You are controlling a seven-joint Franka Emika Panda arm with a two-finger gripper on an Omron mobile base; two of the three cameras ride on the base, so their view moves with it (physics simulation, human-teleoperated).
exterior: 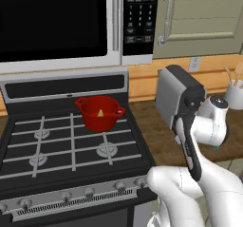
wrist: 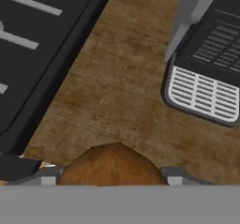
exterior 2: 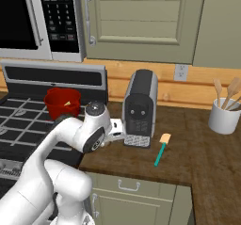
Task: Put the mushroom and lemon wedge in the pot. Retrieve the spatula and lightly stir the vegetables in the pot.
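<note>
The tan-brown mushroom (wrist: 112, 164) sits between my gripper's (wrist: 110, 178) two fingertips, which press against its sides, low over the wooden counter (wrist: 117, 92). In the right base view the gripper (exterior 2: 115, 127) hangs between the stove and the coffee machine. The red pot (exterior: 99, 114) stands on the stove's back burner, to the left of my hand. The pale yellow lemon wedge (exterior: 100, 112) lies inside it. The teal-handled spatula (exterior 2: 161, 148) lies flat on the counter, to the right of the coffee machine.
A grey coffee machine (exterior 2: 140, 108) stands right beside my hand. A white cup with wooden utensils (exterior 2: 225, 116) is at the counter's back right. The black stove (exterior: 71, 145) has raised grates. The microwave (exterior: 57, 22) and cabinets hang overhead.
</note>
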